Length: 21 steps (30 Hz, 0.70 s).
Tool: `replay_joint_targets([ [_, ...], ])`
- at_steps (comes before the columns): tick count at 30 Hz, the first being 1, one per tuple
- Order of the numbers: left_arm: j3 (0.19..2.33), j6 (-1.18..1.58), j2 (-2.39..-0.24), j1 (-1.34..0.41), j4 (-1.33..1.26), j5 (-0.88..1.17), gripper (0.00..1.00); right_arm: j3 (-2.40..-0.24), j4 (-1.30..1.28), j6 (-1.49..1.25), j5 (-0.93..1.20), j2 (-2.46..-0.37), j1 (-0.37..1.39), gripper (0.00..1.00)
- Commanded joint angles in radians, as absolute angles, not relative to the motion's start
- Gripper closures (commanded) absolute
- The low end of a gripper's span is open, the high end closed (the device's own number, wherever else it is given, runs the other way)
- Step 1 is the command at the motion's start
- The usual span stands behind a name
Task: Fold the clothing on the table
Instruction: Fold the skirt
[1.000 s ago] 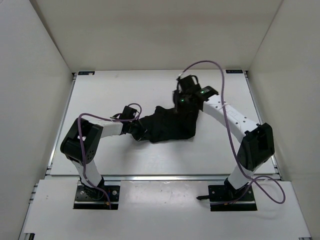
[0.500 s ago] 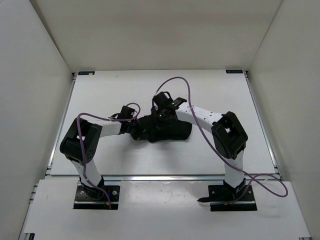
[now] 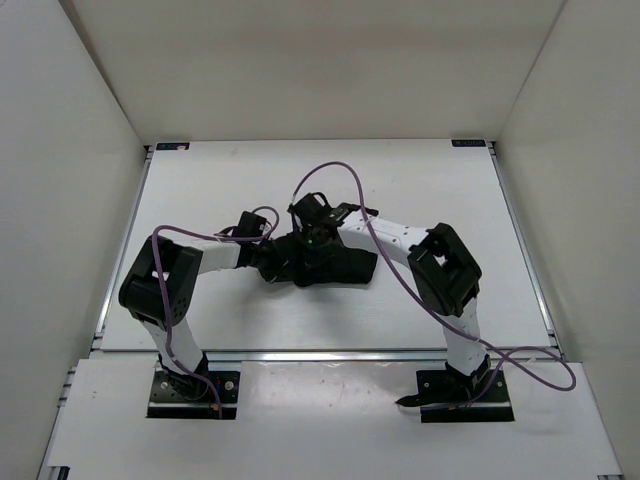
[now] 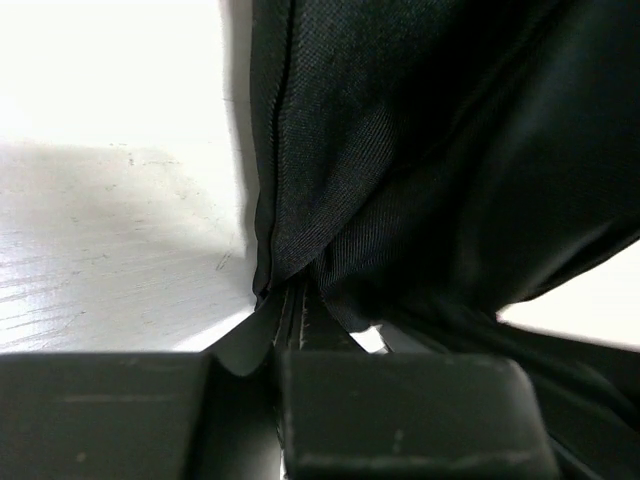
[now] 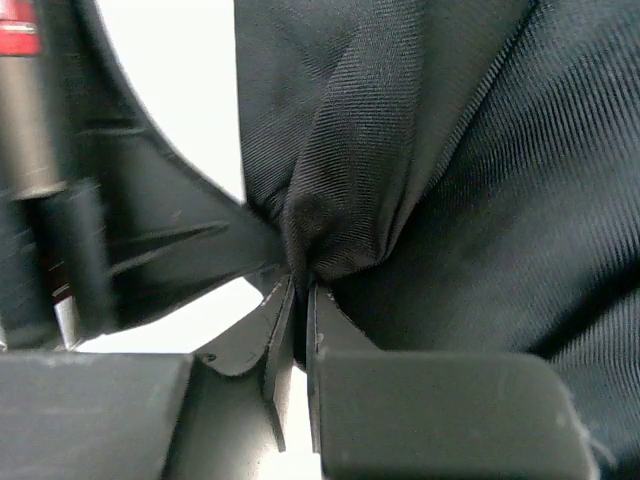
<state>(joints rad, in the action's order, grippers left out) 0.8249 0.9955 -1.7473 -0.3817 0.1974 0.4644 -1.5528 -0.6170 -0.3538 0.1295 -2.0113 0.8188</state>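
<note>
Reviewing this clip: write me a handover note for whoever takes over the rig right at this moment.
Grippers: the left gripper is shut on an edge of the clothing, at the garment's left end. The right gripper is shut on a pinch of the same fabric, close beside the left one.
Things: the clothing sits as a compact, wrinkled heap near the middle of the table.
Done: one fold across appears laid, with the right-held fabric meeting the left-held end. Neither pinch is released.
Left: let go, flatten the wrinkles, and probably fold again, since the heap does not look neat.
</note>
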Motion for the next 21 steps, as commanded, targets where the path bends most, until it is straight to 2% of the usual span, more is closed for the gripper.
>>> replay_joint_targets([
  [1, 0.799, 0.985, -1.747, -0.382, 0.221, 0.448, 0.93, -1.552, -0.575, -0.322, 0.164, -2.065, 0.838, 1.00],
  [3, 0.793, 0.983, -1.746, -0.374, 0.229, 0.449, 0.85, -1.555, -0.569, -0.313, 0.160, -2.089, 0.844, 1.00],
  [4, 0.789, 0.976, -1.740, -0.373, 0.224, 0.462, 0.75, -1.555, -0.580, -0.313, 0.158, -2.094, 0.850, 0.99],
  [5, 0.787, 0.982, -1.741, -0.365, 0.225, 0.460, 0.70, -1.552, -0.574, -0.316, 0.153, -2.094, 0.850, 1.00],
  [10, 0.773, 0.968, -1.707, -0.318, 0.248, 0.482, 0.51, -1.551, -0.594, -0.310, 0.109, -2.129, 0.864, 1.00],
  [21, 0.801, 0.763, -1.510, -0.085, 0.535, 0.427, 0.49, -1.638, -0.777, -0.399, -0.181, -2.186, 0.882, 1.00],
])
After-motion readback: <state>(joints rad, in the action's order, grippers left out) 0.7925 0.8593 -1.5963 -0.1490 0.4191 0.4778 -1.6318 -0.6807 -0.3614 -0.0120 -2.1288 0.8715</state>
